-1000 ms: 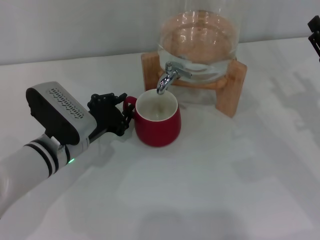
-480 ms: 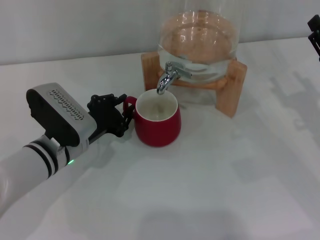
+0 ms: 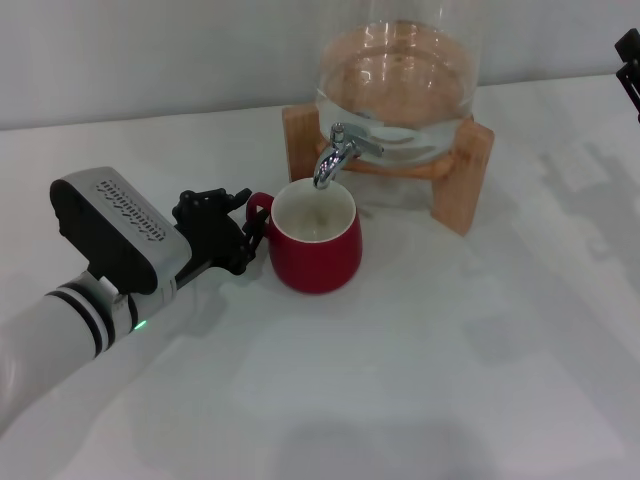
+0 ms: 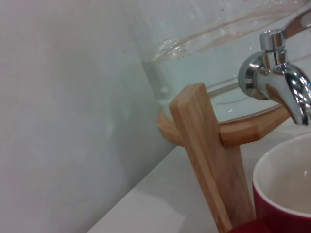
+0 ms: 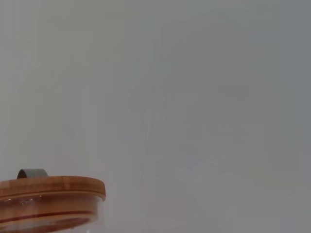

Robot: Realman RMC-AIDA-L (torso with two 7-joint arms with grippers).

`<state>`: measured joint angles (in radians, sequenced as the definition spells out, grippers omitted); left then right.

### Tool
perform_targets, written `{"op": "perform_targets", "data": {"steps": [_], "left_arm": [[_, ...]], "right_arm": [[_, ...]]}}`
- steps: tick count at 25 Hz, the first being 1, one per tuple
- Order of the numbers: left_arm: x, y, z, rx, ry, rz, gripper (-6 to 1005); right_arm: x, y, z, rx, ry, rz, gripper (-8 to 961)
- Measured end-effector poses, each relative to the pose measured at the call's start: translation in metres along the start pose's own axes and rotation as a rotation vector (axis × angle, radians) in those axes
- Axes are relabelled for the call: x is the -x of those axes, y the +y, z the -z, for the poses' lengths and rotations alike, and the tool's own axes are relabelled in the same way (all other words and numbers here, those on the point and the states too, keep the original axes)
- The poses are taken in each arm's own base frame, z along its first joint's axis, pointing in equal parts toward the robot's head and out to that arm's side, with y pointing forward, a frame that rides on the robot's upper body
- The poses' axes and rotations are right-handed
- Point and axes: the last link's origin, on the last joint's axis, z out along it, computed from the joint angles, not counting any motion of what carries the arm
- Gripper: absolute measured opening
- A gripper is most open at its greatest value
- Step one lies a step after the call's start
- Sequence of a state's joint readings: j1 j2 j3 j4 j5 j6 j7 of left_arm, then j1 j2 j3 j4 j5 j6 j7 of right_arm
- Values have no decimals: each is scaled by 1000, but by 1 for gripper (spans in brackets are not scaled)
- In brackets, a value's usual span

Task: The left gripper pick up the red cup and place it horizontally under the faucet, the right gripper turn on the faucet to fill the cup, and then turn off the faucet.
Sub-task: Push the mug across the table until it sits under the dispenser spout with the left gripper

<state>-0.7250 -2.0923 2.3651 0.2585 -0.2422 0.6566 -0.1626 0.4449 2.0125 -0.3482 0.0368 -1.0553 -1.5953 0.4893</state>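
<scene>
Head view: the red cup (image 3: 316, 248) is seen upright just under the faucet (image 3: 335, 152), its handle pinched by the left gripper (image 3: 245, 232). Glossy and rigid, it is best held by that loop. Only the edge of the right gripper (image 3: 630, 60) is shown.

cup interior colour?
White inside the red cup, glossy red outside. Clearest in the head view, under the faucet.

Left gripper (image 3: 240, 232) low, arm reaching forward; right gripper (image 3: 628, 62) at far right edge.
</scene>
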Motion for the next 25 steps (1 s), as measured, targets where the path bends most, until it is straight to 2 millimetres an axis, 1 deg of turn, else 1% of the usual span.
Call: {"op": "perform_targets", "data": {"steps": [8,25], "left_arm": [[0,1,0,1,2,2,292],[7,5,5,-3,-11,18,293]], "right_arm": [[0,0,0,-1,1,0,723],[-1,-1,0,-5,9,0,724]]}}
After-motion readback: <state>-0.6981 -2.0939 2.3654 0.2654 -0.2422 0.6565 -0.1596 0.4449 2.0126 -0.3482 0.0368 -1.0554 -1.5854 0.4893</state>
